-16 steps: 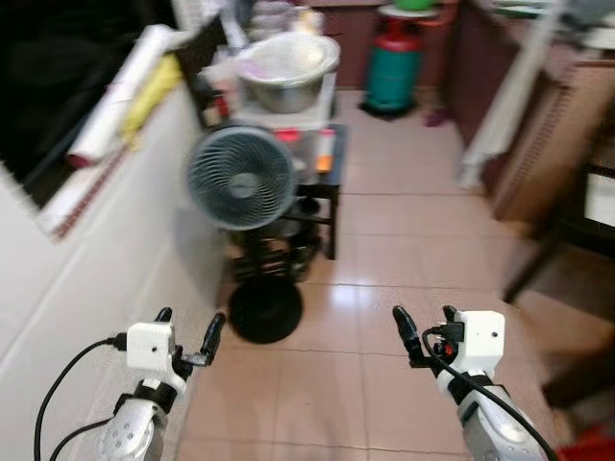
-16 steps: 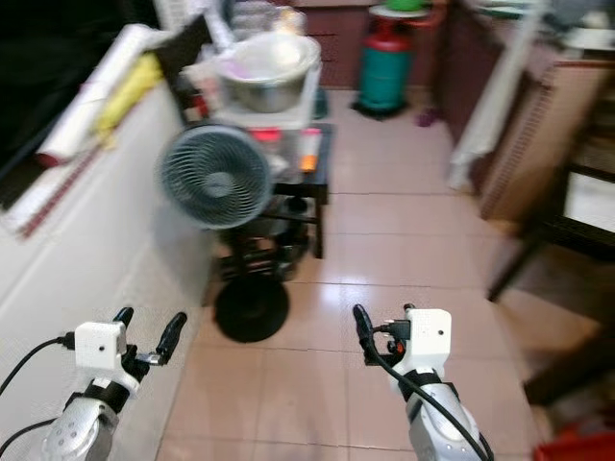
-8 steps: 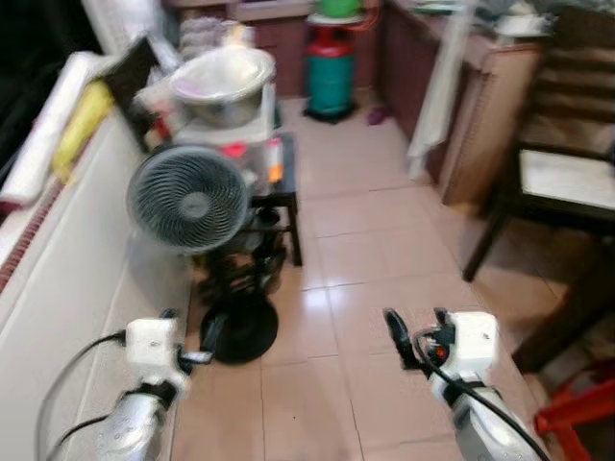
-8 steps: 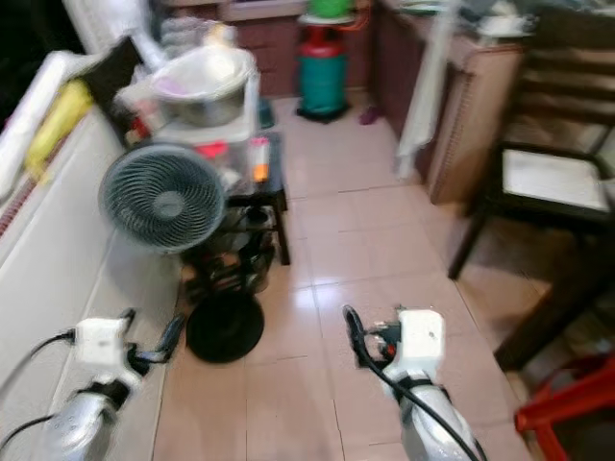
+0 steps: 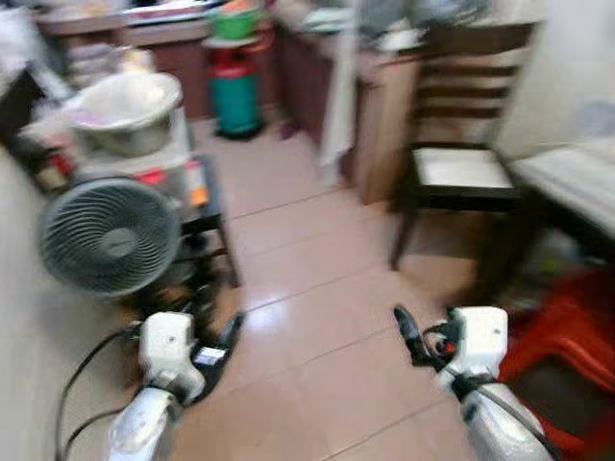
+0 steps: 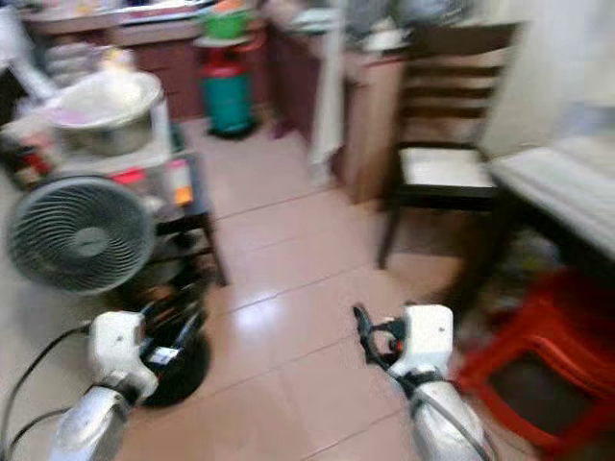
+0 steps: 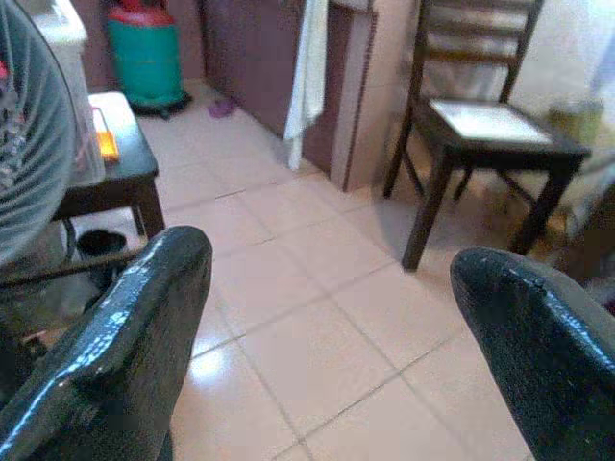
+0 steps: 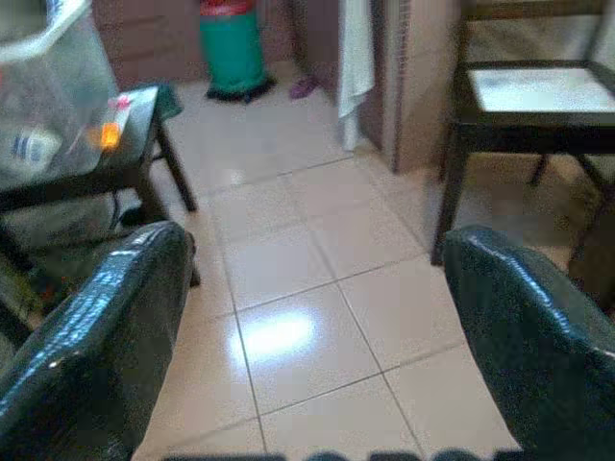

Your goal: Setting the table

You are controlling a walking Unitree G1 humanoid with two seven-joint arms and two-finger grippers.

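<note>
The pale top of a table (image 5: 567, 178) shows at the right edge, with a dark wooden chair (image 5: 461, 168) beside it. No tableware can be made out in the blurred views. My left gripper (image 5: 207, 333) is held at about table height, open and empty. My right gripper (image 5: 424, 331) is held at the same height, also open with nothing in it. In the left wrist view the two black fingers (image 7: 115, 336) stand wide apart over bare tiles. The right wrist view shows its fingers (image 8: 524, 317) just as far apart.
A standing fan (image 5: 106, 235) and a low black side table (image 5: 207, 206) carrying a metal bowl (image 5: 125, 110) are on the left. A green gas cylinder (image 5: 235, 82) stands at the back. A red stool (image 5: 557, 346) sits under the table. A cloth (image 5: 338, 106) hangs from the counter.
The camera has swung to the right: the fan slid to the left of the picture, and the chair, table and red stool came into view. Both grippers stay open as before.
</note>
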